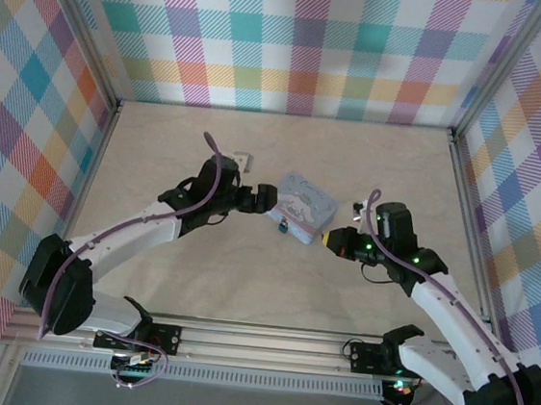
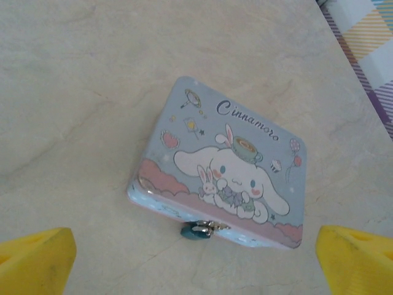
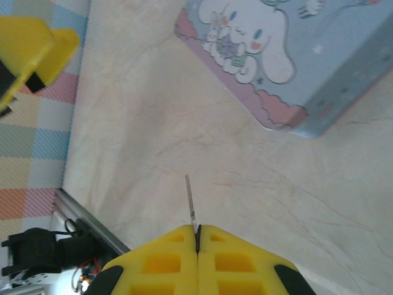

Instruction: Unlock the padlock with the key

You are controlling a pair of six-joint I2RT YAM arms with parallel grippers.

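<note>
The tiny teal padlock (image 2: 198, 231) hangs from the silver clasp on the front edge of the pale blue cartoon-dog tin (image 2: 227, 163); from above the padlock (image 1: 283, 227) sits at the tin's near edge. My left gripper (image 1: 269, 200) hovers open just left of the tin, its yellow fingertips (image 2: 34, 261) wide apart at the frame's bottom corners. My right gripper (image 3: 198, 236) is shut on the thin grey key (image 3: 191, 200), whose blade sticks out ahead over bare table. From above, the right gripper (image 1: 330, 238) sits a short way right of the padlock.
The tin (image 1: 301, 204) lies mid-table. Plaid walls (image 1: 297, 41) enclose the back and both sides. A metal rail (image 1: 265, 342) runs along the near edge by the arm bases. Pale tabletop (image 1: 242, 287) spreads in front of the tin.
</note>
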